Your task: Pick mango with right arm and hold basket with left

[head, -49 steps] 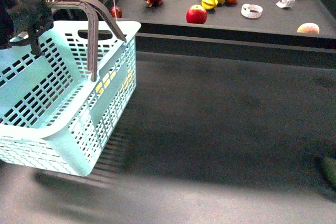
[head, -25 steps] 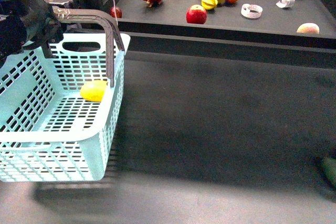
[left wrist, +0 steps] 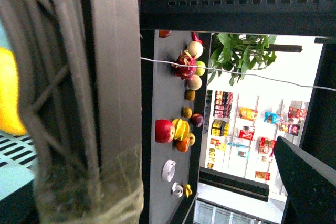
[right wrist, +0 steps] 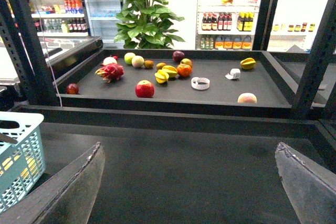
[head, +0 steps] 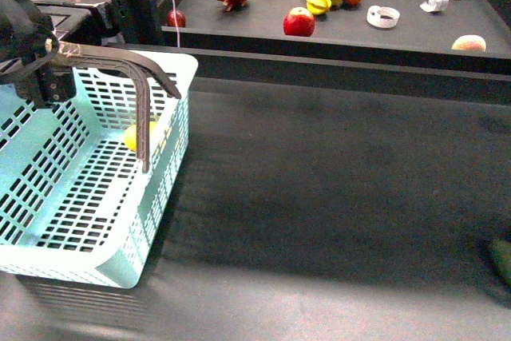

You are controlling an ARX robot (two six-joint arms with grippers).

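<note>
Front view: the left tool [head: 49, 77] is clamped on the grey-brown handle [head: 128, 65] of the basket [head: 96, 197]; the mango [head: 137, 136] lies inside, below and beside that tool — so both parts look done.

Left wrist view: handle bars fill the frame, the mango just beyond.

Right wrist view: the right tool [right wrist: 189, 182] is spread wide and empty, well apart from the basket, facing the worktop [right wrist: 168, 95] of fruit.

A dark grey counter [head: 335, 197] fills the lower frame, with a black display tray [right wrist: 173, 90] across the top, framed by black steel posts [right wrist: 23, 40]. Behind it stand a leafy potted plant [right wrist: 147, 19], a glass-door drinks fridge [right wrist: 100, 9] at upper left and brightly lit shop shelves [right wrist: 236, 19] at upper right.
</note>
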